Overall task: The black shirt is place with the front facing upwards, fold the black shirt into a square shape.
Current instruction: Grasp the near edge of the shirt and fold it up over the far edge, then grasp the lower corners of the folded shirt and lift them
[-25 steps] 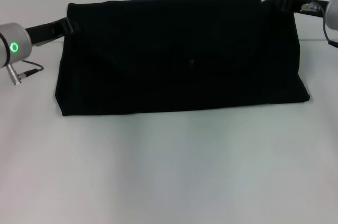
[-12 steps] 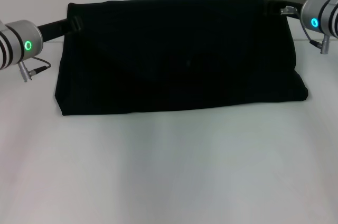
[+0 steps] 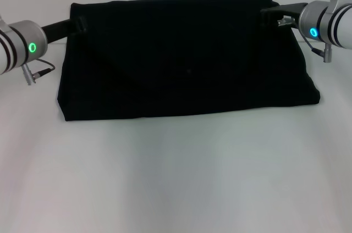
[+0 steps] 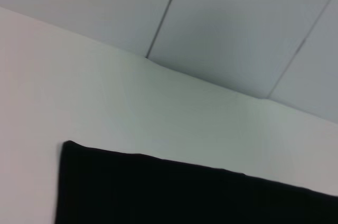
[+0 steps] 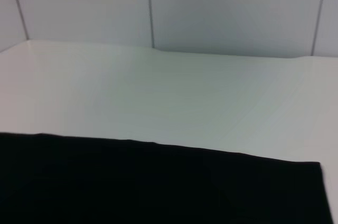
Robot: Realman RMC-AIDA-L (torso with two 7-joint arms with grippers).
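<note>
the left gripper (image 3: 78, 25) sits at the far left corner of the shirt (image 3: 187, 60), its black fingers touching the cloth edge; whether they are apart or pinched on the cloth cannot be told. the right gripper (image 3: 269, 14) sits at the far right corner, lying over the fabric there, and its state cannot be told either. the shirt lies folded into a wide band across the far half of the white table (image 3: 176, 172), plain black side up. both wrist views show only the shirt's far edge against the table and a panelled wall (image 5: 211, 7)
</note>
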